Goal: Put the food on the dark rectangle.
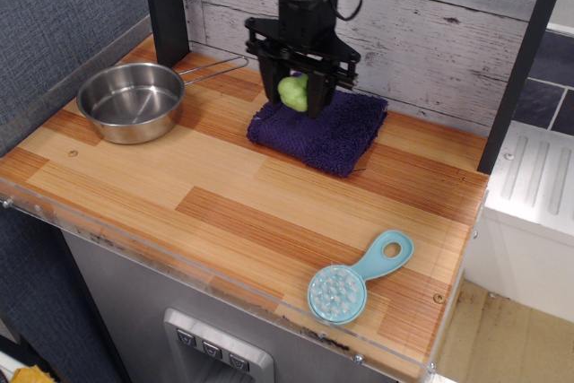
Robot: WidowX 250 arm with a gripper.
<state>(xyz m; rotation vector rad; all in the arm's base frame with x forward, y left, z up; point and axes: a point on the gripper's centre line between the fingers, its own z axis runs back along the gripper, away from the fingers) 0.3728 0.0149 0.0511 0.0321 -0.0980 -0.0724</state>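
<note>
1. The gripper [295, 93] pinches the food [293, 92], a light-green broccoli, between its black fingers
2. The food is over the left part of the dark rectangle [330, 132]; it is perhaps touching the cloth, the view is unclear
3. The steel pan [131, 100] stands well left of the dark rectangle
4. The blue brush [355, 279] lies far in front of the dark rectangle

Wooden counter [224, 195]: striped light and reddish planks, clear acrylic strip along its front edge. Steel pan [131, 100]: on the counter's far-left part, upright, round and shiny, its thin wire handle [215, 67] pointing right toward the back wall. Light-blue round brush [355, 280]: on the counter's front-right part, lying flat, bristle head nearest the front edge, handle with a hole angled up and right. Whitewashed plank wall [421, 24]: directly behind the counter. Pan and brush lie well apart.
</note>
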